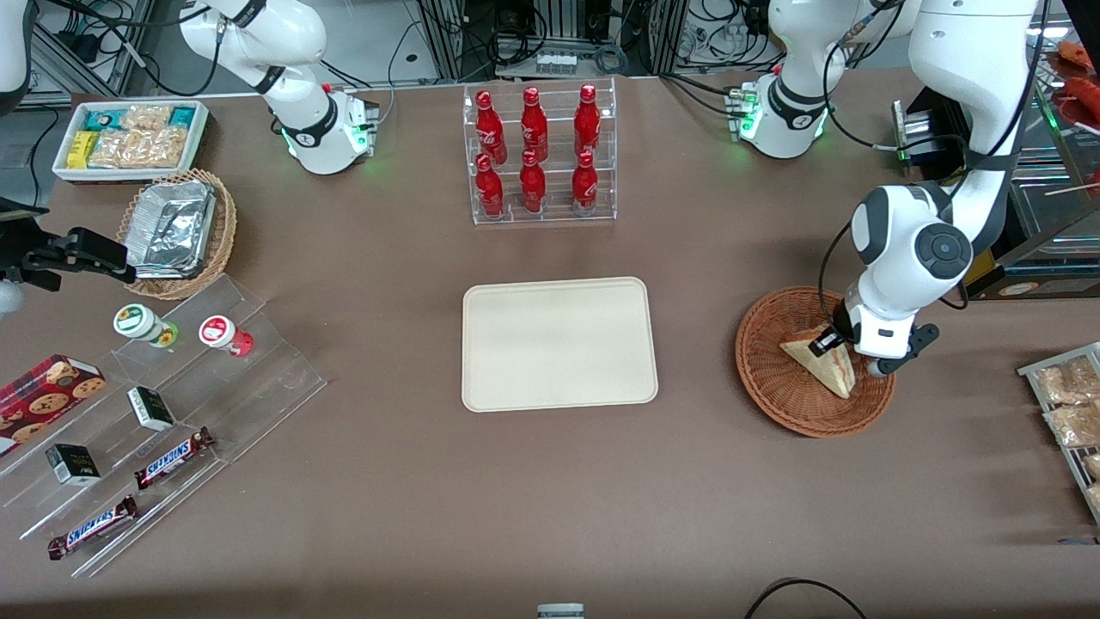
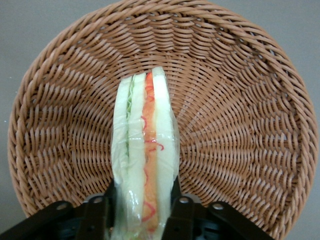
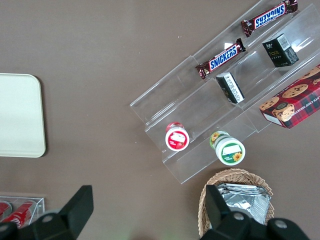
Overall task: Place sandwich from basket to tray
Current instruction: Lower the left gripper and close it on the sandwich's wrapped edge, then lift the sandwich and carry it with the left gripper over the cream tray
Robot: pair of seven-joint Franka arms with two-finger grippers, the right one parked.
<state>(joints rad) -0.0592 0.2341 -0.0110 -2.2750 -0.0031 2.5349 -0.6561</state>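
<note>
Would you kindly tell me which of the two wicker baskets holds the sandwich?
The reddish-brown basket under the gripper, which grips the sandwich; the lighter basket holds a foil container.

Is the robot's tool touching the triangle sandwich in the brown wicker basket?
Touching. The left wrist view shows the tool with its fingers pressed against both sides of the white-bread sandwich over the woven basket.

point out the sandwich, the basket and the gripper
sandwich (image 2: 145, 165), left wrist view, on its cut edge
basket (image 1: 773, 378), front view, on its woven wall
gripper (image 1: 827, 340), front view, between the fingertips, shut on the sandwich
</note>
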